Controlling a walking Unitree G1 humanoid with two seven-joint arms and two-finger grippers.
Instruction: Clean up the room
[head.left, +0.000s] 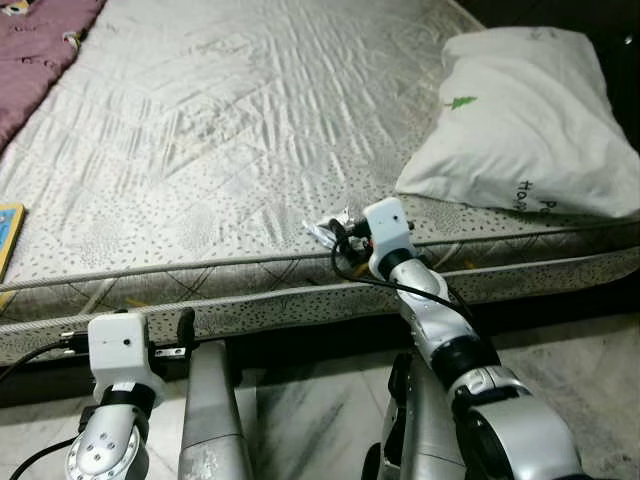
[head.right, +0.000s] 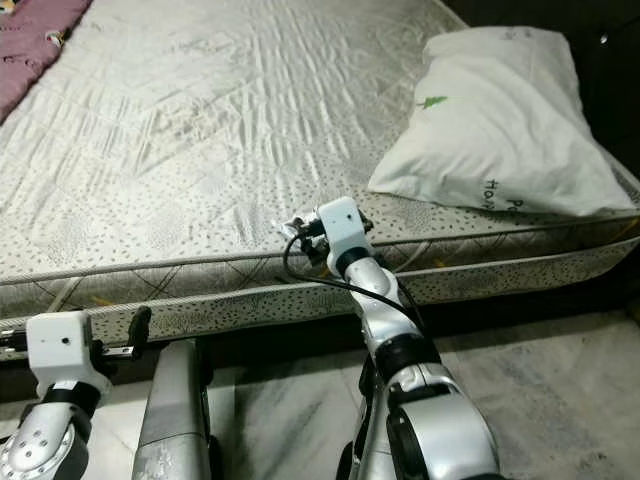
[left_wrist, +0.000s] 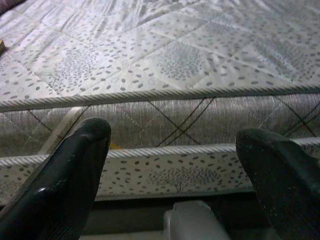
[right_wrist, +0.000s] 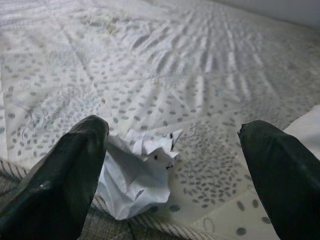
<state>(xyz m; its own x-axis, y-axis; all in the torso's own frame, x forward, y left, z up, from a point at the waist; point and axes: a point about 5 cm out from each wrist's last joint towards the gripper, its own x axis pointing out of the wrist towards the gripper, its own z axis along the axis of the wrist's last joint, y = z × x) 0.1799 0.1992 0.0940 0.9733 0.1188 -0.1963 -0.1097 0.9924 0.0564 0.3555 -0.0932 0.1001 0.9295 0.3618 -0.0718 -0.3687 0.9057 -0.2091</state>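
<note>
right gripper (right_wrist: 172, 165) spread wide at mattress (head.left: 250, 140) edge, crumpled paper (right_wrist: 135, 172) against one finger. left gripper (left_wrist: 175, 175) open, low beside the bed.

Before me lies a bare mattress (head.left: 250, 120) with a quilted, speckled grey cover and corded edge, stacked on a second, lower mattress layer (head.left: 300, 300) of the same pattern. On it, at my right, rests a white pillow (head.left: 530, 125) with a small green mark. A crumpled piece of white paper (right_wrist: 137, 172) sits right at the near edge. A purple cloth (head.left: 40, 50) covers the far left corner, and a yellow-edged book (head.left: 8, 235) lies at the left edge. Below is marbled floor (head.left: 600, 370).
</note>
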